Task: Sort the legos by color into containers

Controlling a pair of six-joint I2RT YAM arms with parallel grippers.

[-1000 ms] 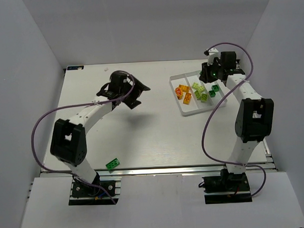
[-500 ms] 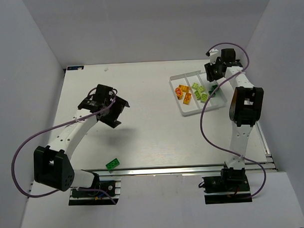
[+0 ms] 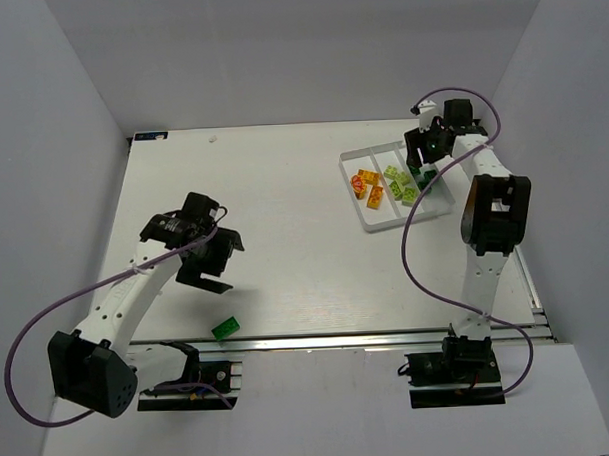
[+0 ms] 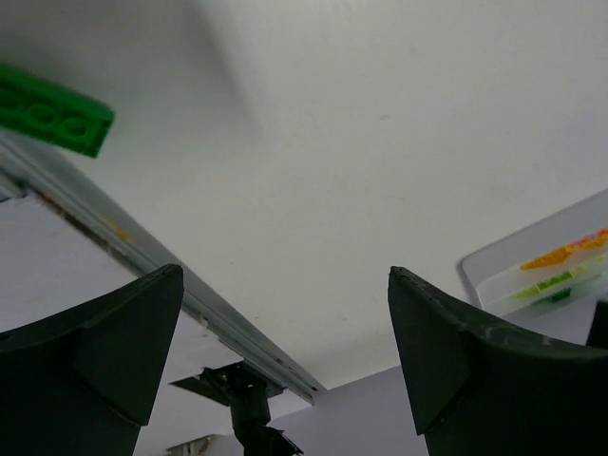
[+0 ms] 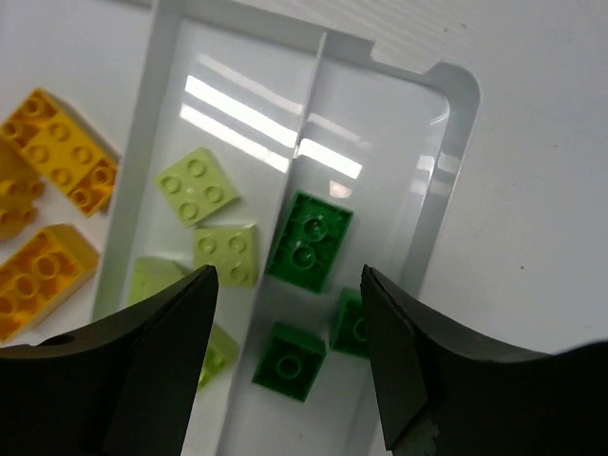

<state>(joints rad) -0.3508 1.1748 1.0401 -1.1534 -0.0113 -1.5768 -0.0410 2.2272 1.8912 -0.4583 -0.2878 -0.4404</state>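
The white tray (image 3: 384, 222) lies at the back right with three compartments. Orange legos (image 3: 368, 186) fill the left one, yellow-green legos (image 3: 400, 183) the middle, dark green legos (image 3: 423, 180) the right. In the right wrist view three dark green legos (image 5: 309, 240) lie in the right compartment, yellow-green ones (image 5: 198, 184) in the middle, orange ones (image 5: 59, 152) at left. My right gripper (image 3: 422, 152) is open and empty above the tray's far end. One dark green lego (image 3: 225, 329) lies at the table's front edge; it also shows in the left wrist view (image 4: 52, 112). My left gripper (image 3: 208, 261) is open and empty above the table, behind that lego.
The table's front metal rail (image 3: 338, 337) runs just in front of the loose lego. White walls close in the left, back and right sides. Purple cables loop off both arms.
My left arm has swung from the table's middle back toward the front left, lowering near the loose green lego. My right gripper stays over the tray's far end, shifted slightly.
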